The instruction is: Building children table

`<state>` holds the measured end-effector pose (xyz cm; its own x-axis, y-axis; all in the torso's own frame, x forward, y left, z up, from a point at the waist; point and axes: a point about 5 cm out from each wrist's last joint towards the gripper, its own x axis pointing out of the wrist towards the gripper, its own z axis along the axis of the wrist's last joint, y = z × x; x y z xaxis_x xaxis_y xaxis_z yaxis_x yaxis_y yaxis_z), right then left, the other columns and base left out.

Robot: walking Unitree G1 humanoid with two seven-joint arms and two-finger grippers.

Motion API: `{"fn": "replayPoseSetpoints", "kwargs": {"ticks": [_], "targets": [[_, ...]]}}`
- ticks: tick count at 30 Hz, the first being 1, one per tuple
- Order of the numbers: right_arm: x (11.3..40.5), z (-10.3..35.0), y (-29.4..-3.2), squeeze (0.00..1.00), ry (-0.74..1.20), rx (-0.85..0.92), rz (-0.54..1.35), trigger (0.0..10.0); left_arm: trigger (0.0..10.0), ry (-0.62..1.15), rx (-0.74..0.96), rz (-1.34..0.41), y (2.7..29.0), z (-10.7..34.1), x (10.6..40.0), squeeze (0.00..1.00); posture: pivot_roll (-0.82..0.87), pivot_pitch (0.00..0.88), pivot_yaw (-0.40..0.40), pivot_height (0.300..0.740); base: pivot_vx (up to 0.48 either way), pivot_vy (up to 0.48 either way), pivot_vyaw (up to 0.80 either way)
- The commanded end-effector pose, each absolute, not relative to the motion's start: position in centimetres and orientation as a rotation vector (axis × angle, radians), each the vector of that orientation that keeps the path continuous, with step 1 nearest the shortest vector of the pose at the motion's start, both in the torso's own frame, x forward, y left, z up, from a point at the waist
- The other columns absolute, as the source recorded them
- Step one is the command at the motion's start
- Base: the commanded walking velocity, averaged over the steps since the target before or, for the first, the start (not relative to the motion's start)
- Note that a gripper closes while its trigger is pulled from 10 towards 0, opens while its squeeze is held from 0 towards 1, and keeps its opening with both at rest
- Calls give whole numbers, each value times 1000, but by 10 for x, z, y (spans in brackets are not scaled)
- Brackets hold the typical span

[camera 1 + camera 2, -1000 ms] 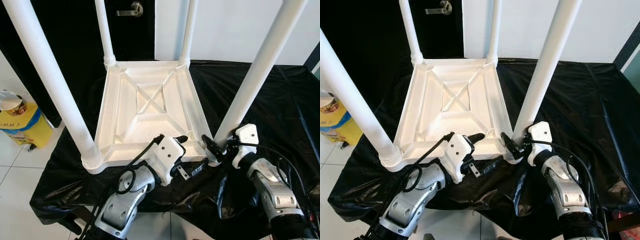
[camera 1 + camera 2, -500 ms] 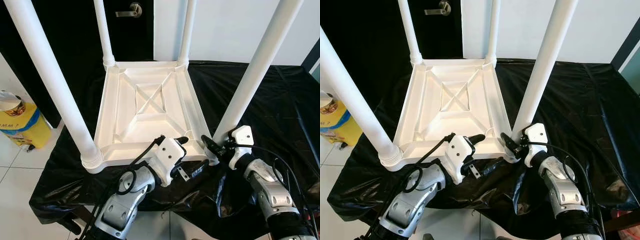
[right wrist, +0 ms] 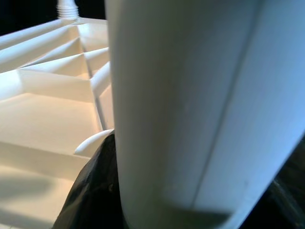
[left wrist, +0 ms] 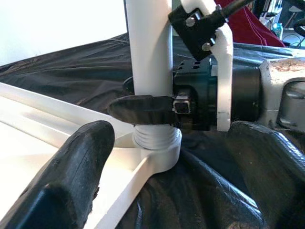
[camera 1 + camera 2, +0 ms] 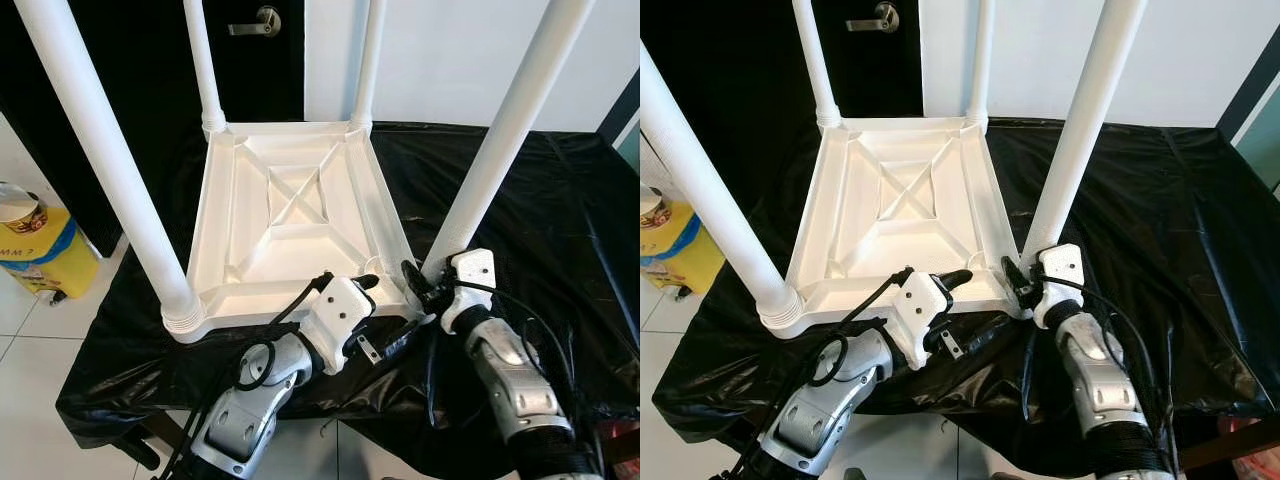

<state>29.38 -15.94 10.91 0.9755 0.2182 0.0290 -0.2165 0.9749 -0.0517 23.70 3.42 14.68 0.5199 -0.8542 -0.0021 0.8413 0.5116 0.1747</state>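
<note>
1. Right now the white children's table (image 5: 290,215) lies upside down on a surface covered with black sheet (image 5: 540,210), its ribbed underside facing up and its four legs pointing upward.
2. My right gripper (image 5: 420,288) is clenched around the near right leg (image 5: 500,130) just above the threaded collar where that leg meets the table's corner; in the left wrist view one black finger (image 4: 143,109) wraps across the front of the leg.
3. My left gripper (image 5: 385,318) sits at the table's near edge, just beside that same corner, with its fingers spread apart and grasping nothing: one finger (image 5: 362,283) rests over the white rim, the other (image 5: 990,335) reaches out below the edge over the black sheet.
4. Off to my left, the near left leg (image 5: 105,160) stands in its corner socket, and the two far legs (image 5: 205,70) rise at the back corners.
5. Beyond the table a dark door (image 5: 250,50) with a metal handle (image 5: 255,20) stands against a white wall, and a yellow container (image 5: 40,255) sits on the tiled floor to my left.
</note>
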Motion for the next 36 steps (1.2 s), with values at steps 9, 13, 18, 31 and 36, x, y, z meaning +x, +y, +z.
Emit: {"fn": "replayPoseSetpoints", "kwargs": {"ticks": [9,13,18,31,36], "targets": [[281,90,-160,0,55,-43,-59,10000,10000,-70,158,-1003,32,142,237,0,-4,25,-60,740,0,0,0],[276,89,-156,0,59,-39,-93,10000,10000,-70,160,-1004,33,143,237,0,-2,23,-57,740,0,0,0],[276,92,-155,0,55,-38,-130,10000,10000,-68,163,-1011,33,142,236,0,-6,18,-52,740,0,0,0],[275,96,-151,753,48,-32,-134,10000,10000,-68,167,-1012,33,143,237,0,2,15,-55,740,0,0,0],[274,104,-149,1000,-8,-46,-62,10000,10000,-69,168,-1010,33,144,237,0,8,12,-53,740,0,0,0]]}}
